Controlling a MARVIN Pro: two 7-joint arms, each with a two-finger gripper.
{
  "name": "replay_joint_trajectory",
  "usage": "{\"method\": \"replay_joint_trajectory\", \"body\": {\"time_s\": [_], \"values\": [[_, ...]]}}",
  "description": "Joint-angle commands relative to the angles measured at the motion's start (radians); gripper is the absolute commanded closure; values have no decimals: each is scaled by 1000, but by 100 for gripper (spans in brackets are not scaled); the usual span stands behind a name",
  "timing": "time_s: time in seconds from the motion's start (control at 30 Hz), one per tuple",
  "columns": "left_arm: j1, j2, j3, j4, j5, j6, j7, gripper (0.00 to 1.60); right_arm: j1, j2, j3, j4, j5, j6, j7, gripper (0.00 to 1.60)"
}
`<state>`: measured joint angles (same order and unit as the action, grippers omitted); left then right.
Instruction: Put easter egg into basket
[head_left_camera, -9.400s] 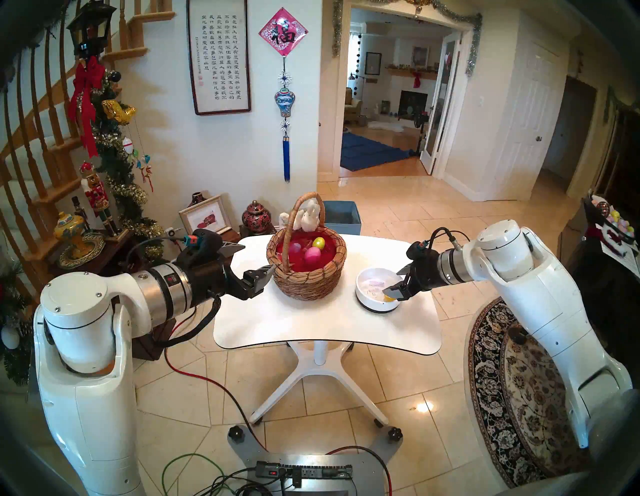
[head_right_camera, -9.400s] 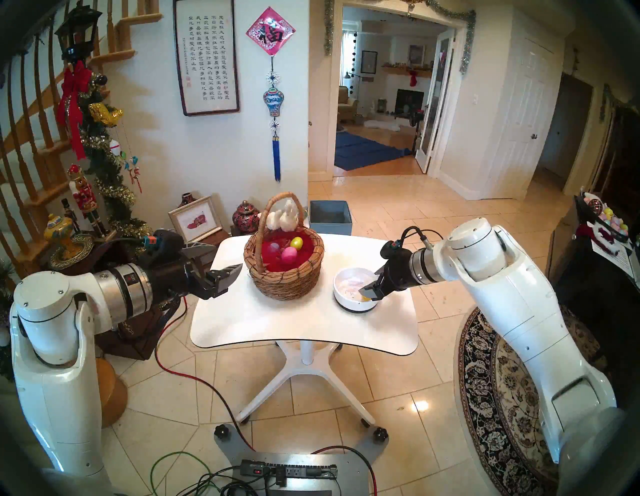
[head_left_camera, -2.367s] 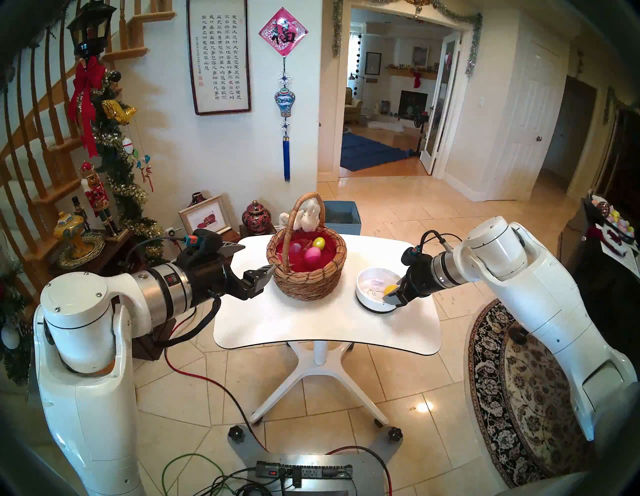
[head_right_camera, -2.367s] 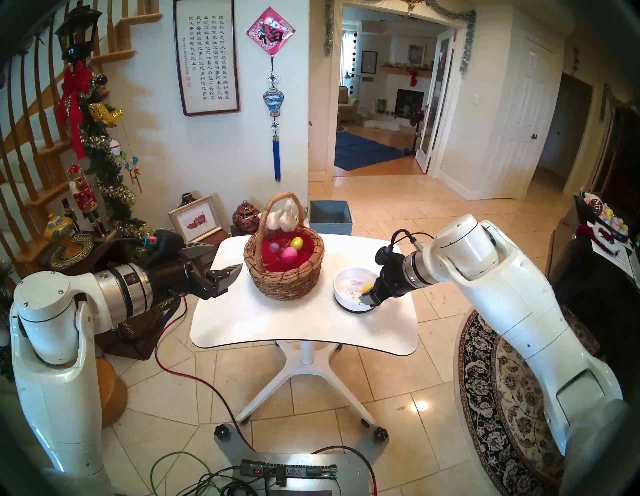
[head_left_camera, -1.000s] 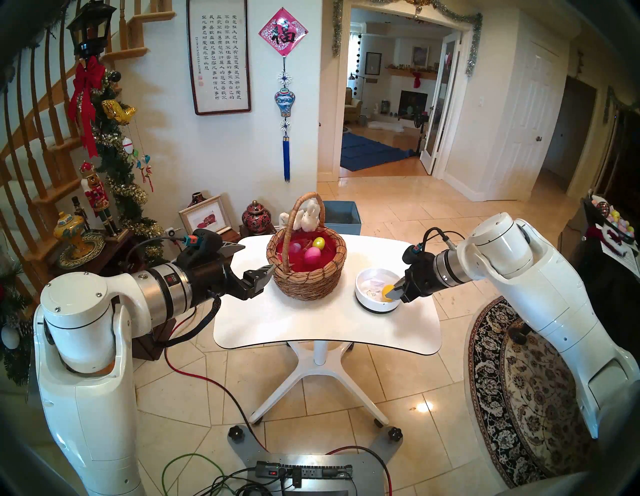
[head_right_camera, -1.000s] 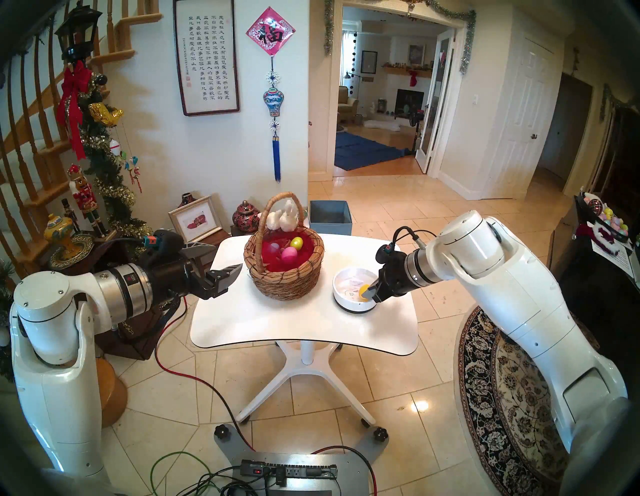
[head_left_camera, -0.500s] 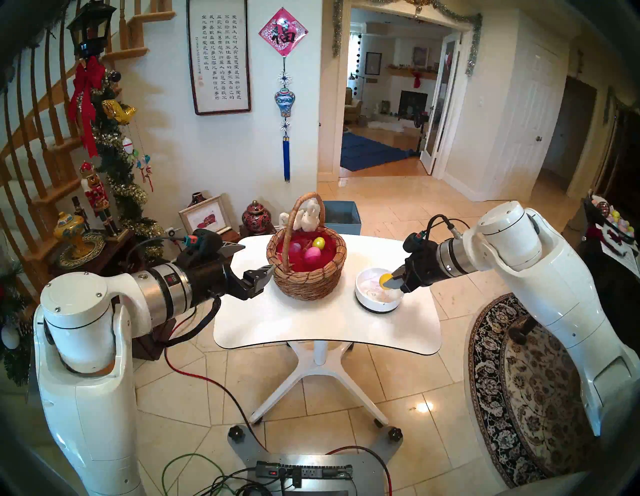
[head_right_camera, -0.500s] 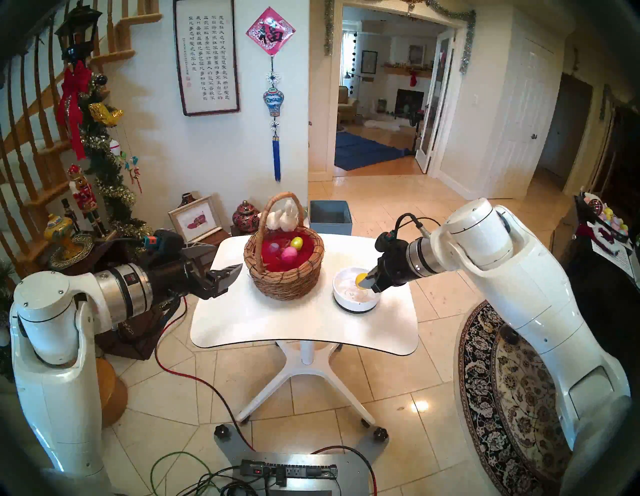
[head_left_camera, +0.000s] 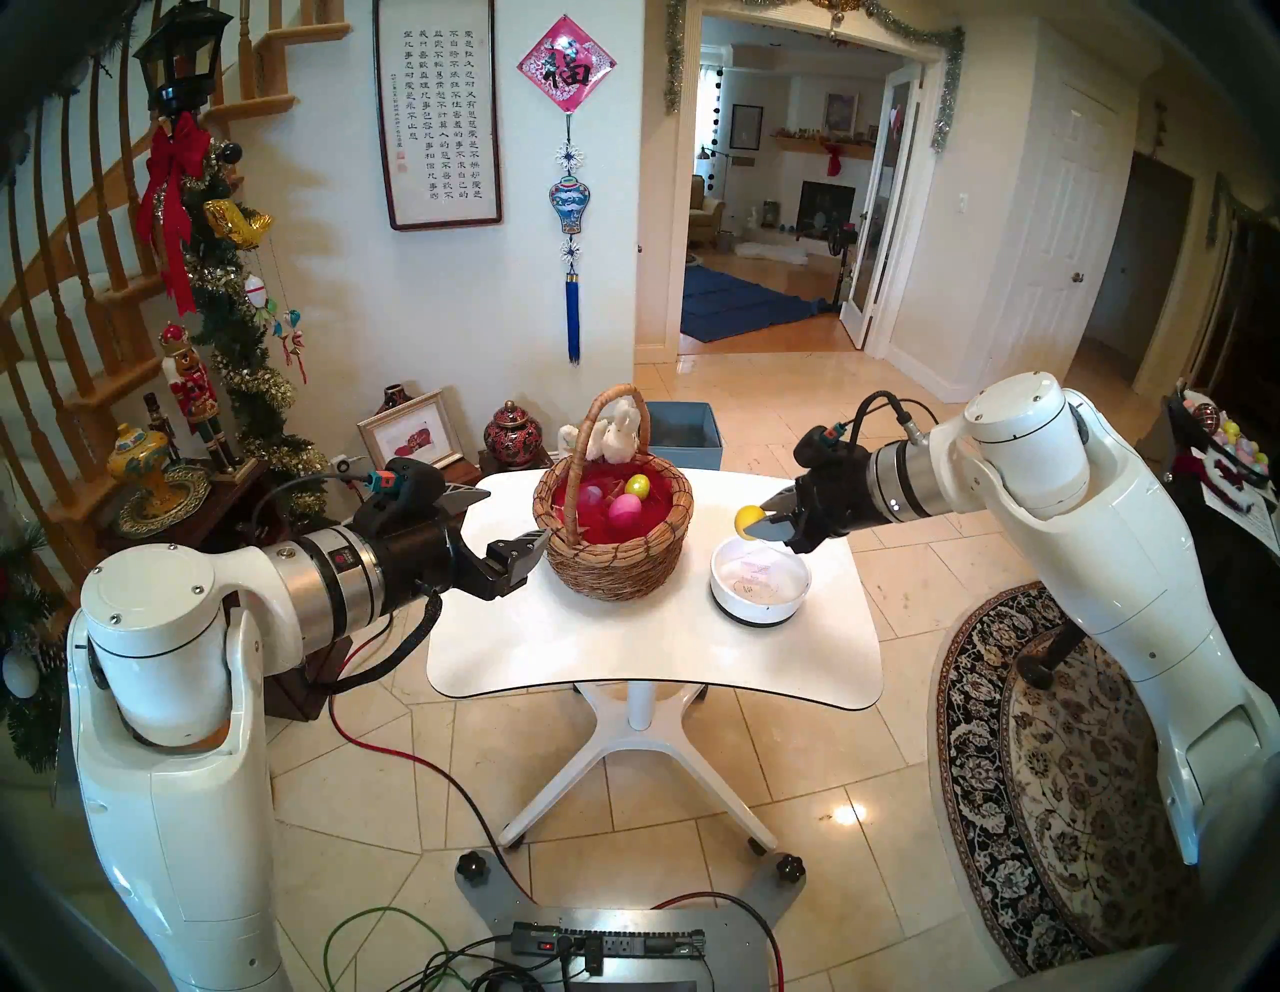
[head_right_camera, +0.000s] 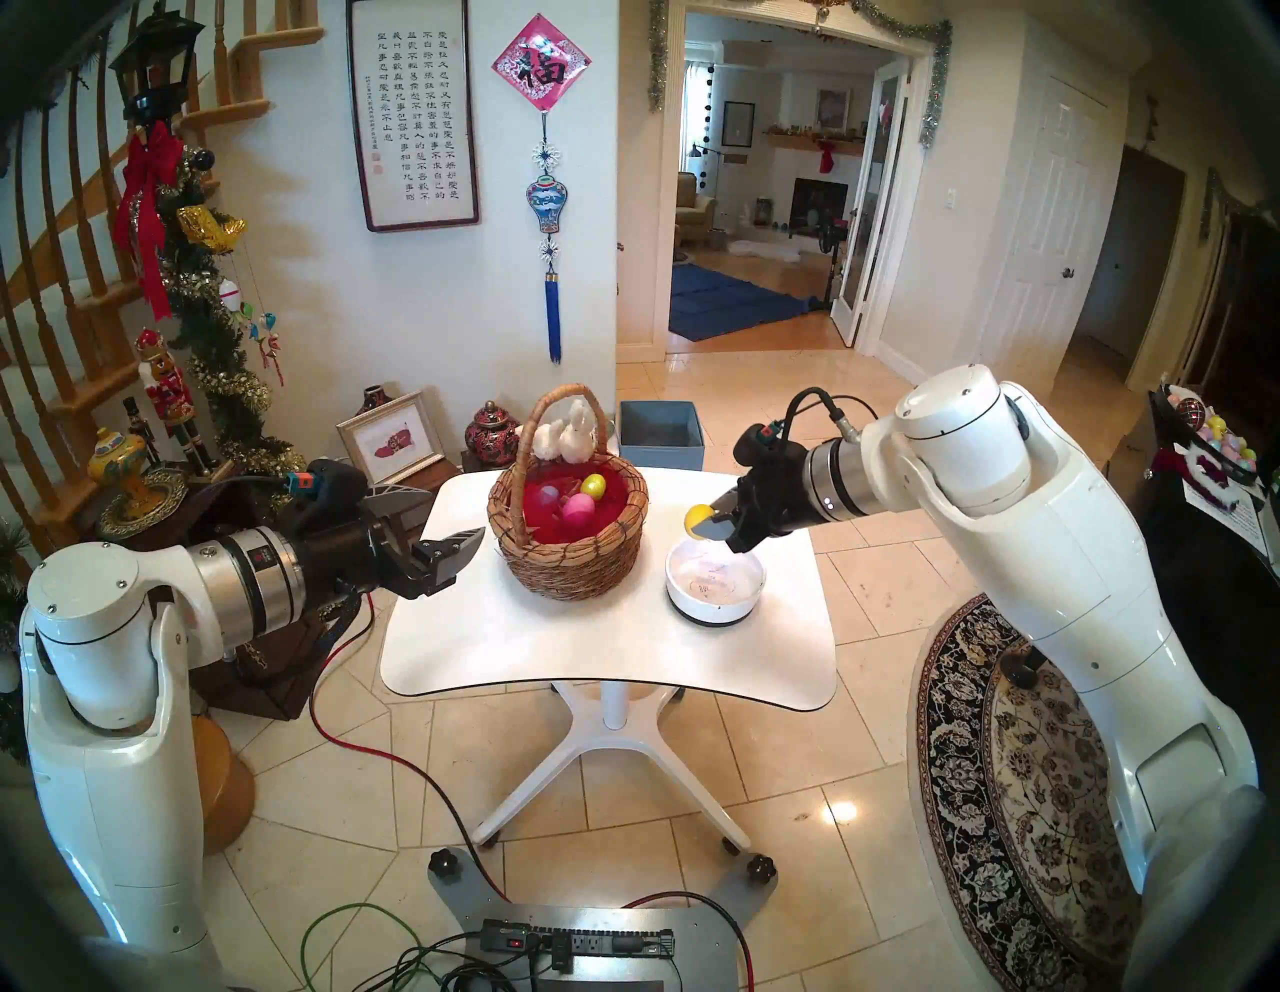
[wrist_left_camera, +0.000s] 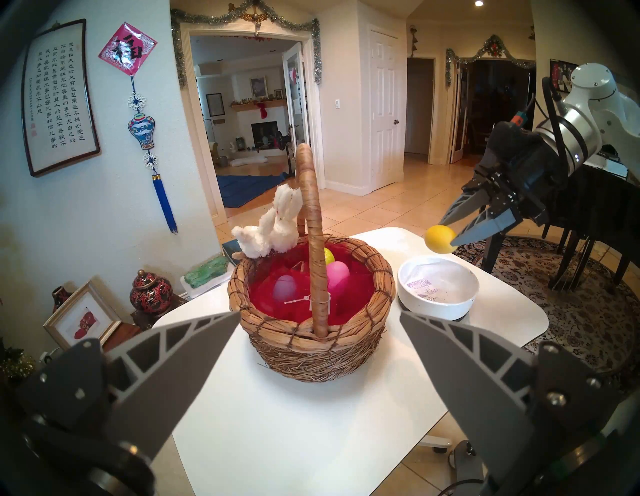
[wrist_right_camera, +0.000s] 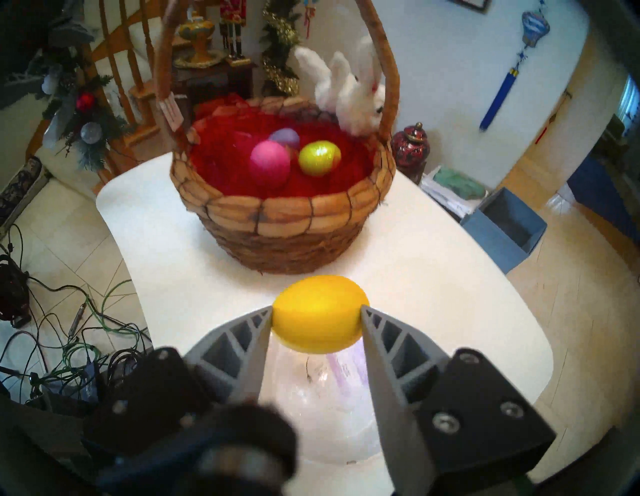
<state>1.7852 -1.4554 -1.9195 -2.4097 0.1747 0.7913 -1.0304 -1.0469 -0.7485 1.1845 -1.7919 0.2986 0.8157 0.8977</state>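
While the room spreads wide around us, we begin with the white desk (head_left_camera: 644, 665), which stands on a white pedestal over a tiled floor. On its far half sits the basket (head_left_camera: 613, 554), round, brown and woven, lined in red, with a tall arched handle and a white plush bunny (head_left_camera: 618, 436) clinging to that handle. Inside it lie three eggs: a pink egg (wrist_right_camera: 270, 164), a shiny yellow-green egg (wrist_right_camera: 319, 158) and a pale purple egg (wrist_right_camera: 284, 138), the purple one partly hidden behind the pink.

Just beside the basket, toward our right, sits a low round white bowl (head_left_camera: 760, 587).

Our left tool (head_left_camera: 505, 523) hangs near the basket's left side with its fingers spread apart, holding nothing and touching nothing.

Our right tool (head_left_camera: 760, 521) is raised above the bowl's far rim, angled down and toward the basket. It is clamped on the yellow easter egg (head_left_camera: 748, 521), which we grip by its two ends between the grey fingertips (wrist_right_camera: 264, 317). This egg is in the air, clear of the bowl, between bowl and basket, and not yet over the basket's rim.
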Motion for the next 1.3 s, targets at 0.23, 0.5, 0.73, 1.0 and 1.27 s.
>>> {"method": "replay_joint_trajectory", "body": {"time_s": [0.23, 0.5, 0.73, 1.0, 1.27], "values": [[-2, 1, 2, -5, 0, 0, 0, 0, 119, -121, -33, 93, 0, -182, 46, 103], [-2, 1, 2, -5, 0, -1, -1, 0, 146, -169, -62, 147, -4, -225, 57, 103], [-2, 1, 2, -5, 0, 0, -1, 0, 182, -205, -95, 195, -2, -268, 83, 103], [-2, 1, 2, -5, 0, 0, 0, 0, 220, -246, -132, 265, -5, -304, 103, 103], [-2, 1, 2, -5, 0, 0, 0, 0, 259, -289, -167, 351, -12, -355, 117, 104]]}}
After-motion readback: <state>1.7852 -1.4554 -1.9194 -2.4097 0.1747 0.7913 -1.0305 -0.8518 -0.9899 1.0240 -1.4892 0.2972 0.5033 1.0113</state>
